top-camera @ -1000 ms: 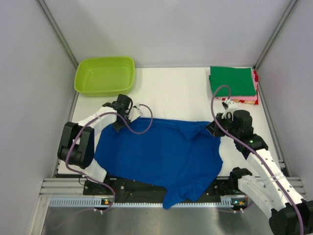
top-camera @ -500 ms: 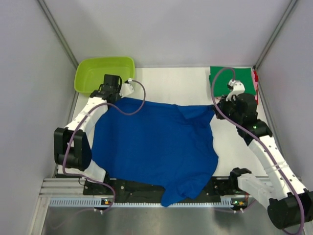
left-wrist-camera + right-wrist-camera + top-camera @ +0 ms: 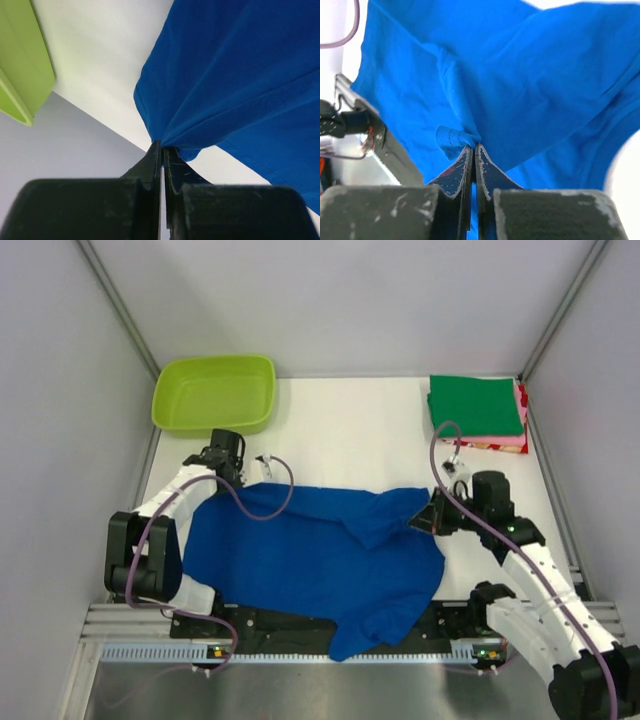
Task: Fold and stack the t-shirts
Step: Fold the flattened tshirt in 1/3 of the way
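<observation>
A royal-blue t-shirt (image 3: 310, 560) lies spread over the near half of the white table (image 3: 350, 430), one end hanging over the front edge. My left gripper (image 3: 232, 478) is shut on its far left corner; in the left wrist view the cloth (image 3: 240, 75) fans out from the pinched tips of this gripper (image 3: 162, 146). My right gripper (image 3: 428, 515) is shut on a bunched fold at the far right, and the right wrist view shows this gripper (image 3: 473, 146) biting the blue cloth (image 3: 520, 75). No print shows. Folded t-shirts are stacked at the far right, with green (image 3: 477, 405) on top of pink (image 3: 521, 430) and red (image 3: 482, 447).
A lime-green plastic tub (image 3: 215, 393) stands at the far left corner, and its rim (image 3: 25, 65) shows in the left wrist view. Grey walls close in the table on three sides. Cables loop from both arms over the cloth.
Both grippers carried the shirt's far edge away from the bases, stretching it flat, then drew it back toward the near side. The left jaws closed on the corner.
</observation>
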Controlling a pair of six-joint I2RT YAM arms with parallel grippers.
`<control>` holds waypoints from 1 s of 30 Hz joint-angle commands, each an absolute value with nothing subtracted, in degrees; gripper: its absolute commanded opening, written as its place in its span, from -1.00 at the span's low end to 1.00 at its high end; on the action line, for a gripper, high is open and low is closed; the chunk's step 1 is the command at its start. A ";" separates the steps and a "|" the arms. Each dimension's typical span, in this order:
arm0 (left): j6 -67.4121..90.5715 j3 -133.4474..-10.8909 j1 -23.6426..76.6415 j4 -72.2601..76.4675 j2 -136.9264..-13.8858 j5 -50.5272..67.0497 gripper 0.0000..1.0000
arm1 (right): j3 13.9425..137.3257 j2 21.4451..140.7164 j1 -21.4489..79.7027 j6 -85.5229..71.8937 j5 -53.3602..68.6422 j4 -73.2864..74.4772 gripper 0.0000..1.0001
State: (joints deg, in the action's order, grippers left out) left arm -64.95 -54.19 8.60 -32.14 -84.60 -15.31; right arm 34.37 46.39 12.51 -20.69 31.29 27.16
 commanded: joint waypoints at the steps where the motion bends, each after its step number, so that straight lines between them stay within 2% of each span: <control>1: -66.97 -54.32 8.00 -30.95 -85.95 -15.72 -1.00 | 26.22 43.06 11.86 -29.95 40.69 24.18 -1.00; 6: -68.29 -53.97 7.91 -28.74 -88.94 -20.04 -0.87 | 20.40 43.16 11.95 -34.45 40.26 20.30 -1.00; 8: -68.99 -53.79 7.82 -28.65 -89.21 -20.39 -0.68 | 19.52 43.24 11.95 -34.63 38.86 21.00 -0.92; 10: -69.26 -53.88 7.65 -28.39 -89.30 -20.83 -0.40 | 18.99 43.15 11.95 -34.98 37.62 22.32 -0.38; 12: -69.34 -54.40 7.38 -29.52 -88.95 -20.48 -0.27 | 19.77 43.07 11.95 -34.81 38.14 23.02 0.01; 14: -69.26 -55.54 7.12 -32.15 -87.63 -18.12 -0.13 | 22.05 42.63 11.95 -33.93 36.57 25.73 0.22; 17: -69.00 -58.70 6.94 -39.70 -84.65 -11.63 0.06 | 26.44 42.54 11.95 -32.70 30.09 27.69 0.32; 20: -67.07 -62.83 6.59 -45.08 -82.71 -5.20 0.11 | 29.70 43.85 11.78 -32.00 17.54 25.33 0.44; 23: -62.42 -67.31 4.75 -44.31 -84.63 -1.23 0.11 | 29.71 46.57 11.34 -30.94 4.09 17.96 0.45; 25: -58.12 -70.03 3.17 -42.63 -88.22 -2.37 0.10 | 29.97 49.82 10.81 -29.80 1.50 12.42 0.32; 28: -53.97 -71.46 1.32 -40.35 -93.41 -3.69 0.09 | 30.85 56.66 10.20 -27.60 3.85 5.65 0.08; 30: -53.26 -69.71 0.88 -37.02 -94.74 -3.17 0.10 | 31.72 61.50 10.20 -26.55 7.71 2.56 0.07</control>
